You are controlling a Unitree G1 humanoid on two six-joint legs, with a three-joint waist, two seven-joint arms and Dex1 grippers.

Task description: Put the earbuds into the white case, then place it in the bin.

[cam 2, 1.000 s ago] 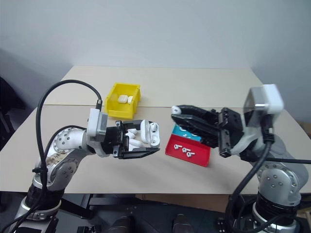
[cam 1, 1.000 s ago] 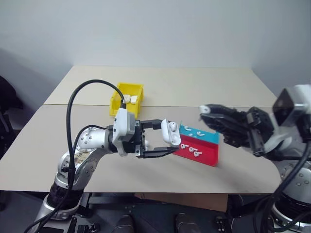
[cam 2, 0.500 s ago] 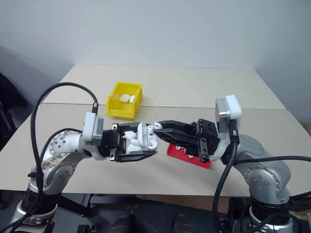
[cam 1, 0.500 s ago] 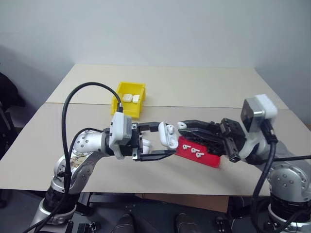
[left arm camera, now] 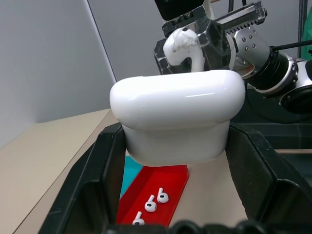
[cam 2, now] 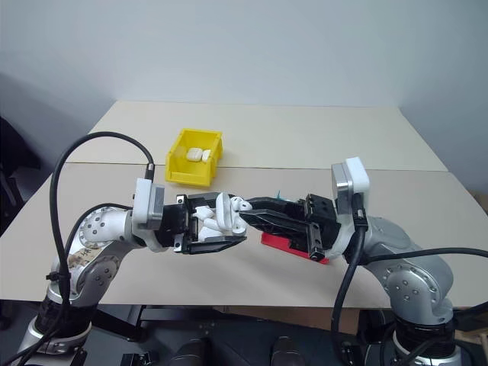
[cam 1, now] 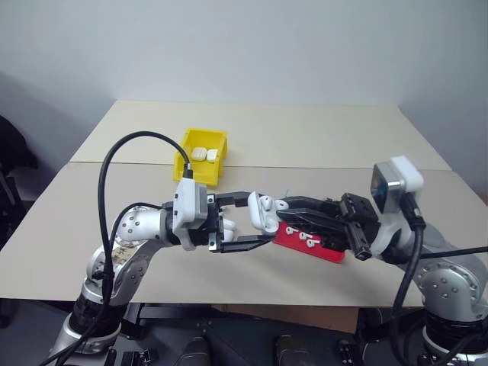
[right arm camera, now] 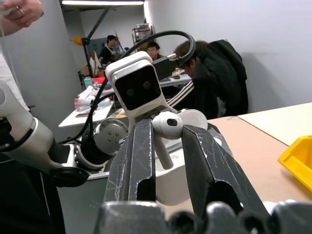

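Note:
My left gripper (cam 1: 259,220) is shut on the white case (cam 1: 263,214), holding it above the table's near middle. The left wrist view has that case (left arm camera: 178,114) between the two black fingers (left arm camera: 95,187). My right gripper (cam 1: 283,205) reaches in from the right, shut on one of the earbuds (right arm camera: 167,127). That earbud (left arm camera: 183,46) hangs stem-down right at the case's top; I cannot tell if they touch. More earbuds (cam 1: 305,238) lie on a red-and-teal tray. The yellow bin (cam 1: 185,152) stands at the back left, well away from both grippers.
The red-and-teal tray (cam 1: 329,254) lies on the table under my right gripper. Two white cases (cam 1: 203,154) rest inside the bin. A black cable loops over my left arm. People sit in the room behind my left arm in the right wrist view.
My right gripper has swung left and down with the earbud, from well apart to right at the case. The left gripper and case have stayed in place.

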